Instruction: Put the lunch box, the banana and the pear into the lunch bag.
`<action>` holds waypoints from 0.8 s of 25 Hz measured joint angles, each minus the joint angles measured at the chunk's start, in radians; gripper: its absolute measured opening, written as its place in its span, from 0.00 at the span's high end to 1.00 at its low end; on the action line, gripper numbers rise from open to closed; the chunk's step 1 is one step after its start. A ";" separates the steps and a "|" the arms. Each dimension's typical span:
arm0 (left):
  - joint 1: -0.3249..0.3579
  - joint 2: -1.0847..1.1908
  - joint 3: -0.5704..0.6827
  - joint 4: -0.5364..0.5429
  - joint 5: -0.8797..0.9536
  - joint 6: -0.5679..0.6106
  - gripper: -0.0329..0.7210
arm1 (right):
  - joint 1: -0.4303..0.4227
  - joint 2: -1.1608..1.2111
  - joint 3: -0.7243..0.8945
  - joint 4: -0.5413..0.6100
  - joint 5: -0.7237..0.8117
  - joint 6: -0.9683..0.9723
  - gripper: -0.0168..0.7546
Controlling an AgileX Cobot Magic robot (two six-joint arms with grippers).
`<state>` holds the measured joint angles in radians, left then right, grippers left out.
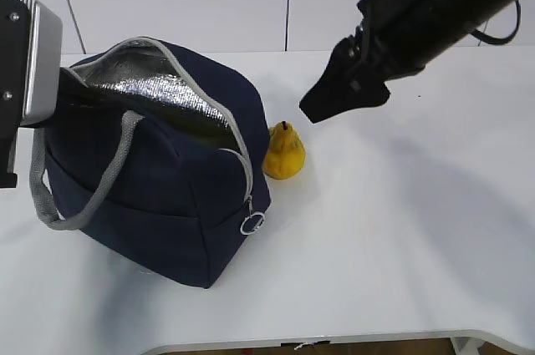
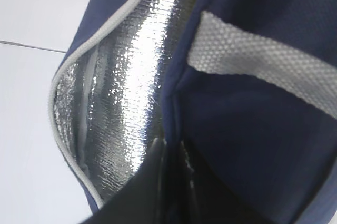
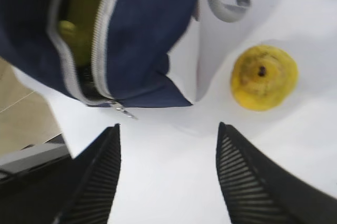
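Right gripper, jaws open and empty, could knock the squat golden-yellow pear ahead-right; left jaws shut on the bag's edge.

navy lunch bag with silver foil lining, grey zipper and handles; golden-yellow pear; white table.

One navy lunch bag stands on one white table. One pear sits just beside it. One banana shows through the bag's open zipper in the right wrist view. The bag has one ring pull and two grey webbing handles in sight. Two grippers appear: the right gripper and the left gripper.
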<state>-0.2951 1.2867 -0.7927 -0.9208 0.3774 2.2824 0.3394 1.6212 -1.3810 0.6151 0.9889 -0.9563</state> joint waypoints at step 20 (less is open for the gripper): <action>0.000 0.000 0.000 0.000 -0.007 0.000 0.97 | -0.001 -0.047 0.515 1.152 -0.579 -1.178 0.37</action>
<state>-0.2951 1.2867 -0.7927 -0.9208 0.3705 2.2824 0.3387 1.5743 -0.8659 1.7668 0.4100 -2.1348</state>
